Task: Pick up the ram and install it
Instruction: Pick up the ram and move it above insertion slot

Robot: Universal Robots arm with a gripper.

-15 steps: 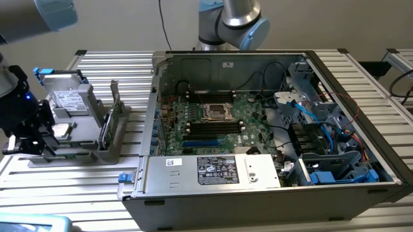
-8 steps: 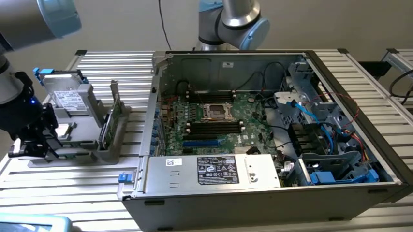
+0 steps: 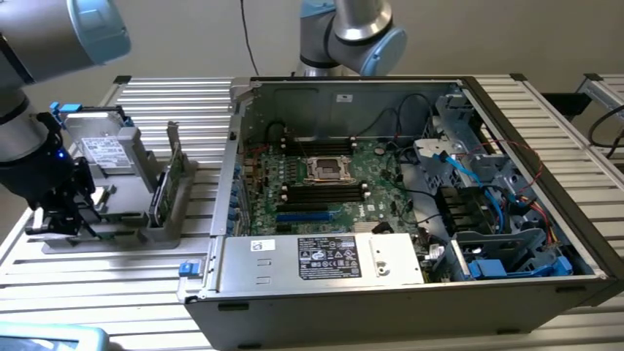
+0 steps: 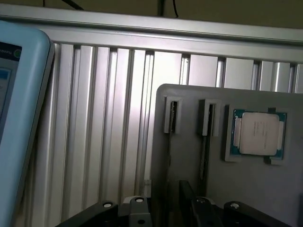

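My claw point(image 3: 58, 219) is down low over the grey holder point(image 4: 189, 99) at the exterior view's left edge of the surface. From the wrist view its jaws stand apart with nothing between them. Just ahead of them two narrow slots run along the holder. I take the thin edge-on strip standing in one of them to be the ram point(image 4: 167, 151), though I can't be certain from this angle. Beside the slots, in its own recess, lies the square processor chip point(image 4: 258, 133).

I judge this to be the approach for the pick, with no grasp made. Closing on the stick calls for the jaws to be squared to its flat faces and centred along its length, so that it lifts straight out of the slot without binding (a thin board won't forgive a skewed pull).

Further out, toward the middle of the surface, the open computer case point(image 3: 292, 272) lies on its side. The motherboard point(image 3: 375, 172) is exposed and its black memory slots point(image 3: 322, 194) are free.

The power-supply label point(image 3: 329, 257) carries print and marks too small for me to read. A pale-blue framed screen point(image 4: 19, 118) sits near the claw, and its contents are unreadable too.
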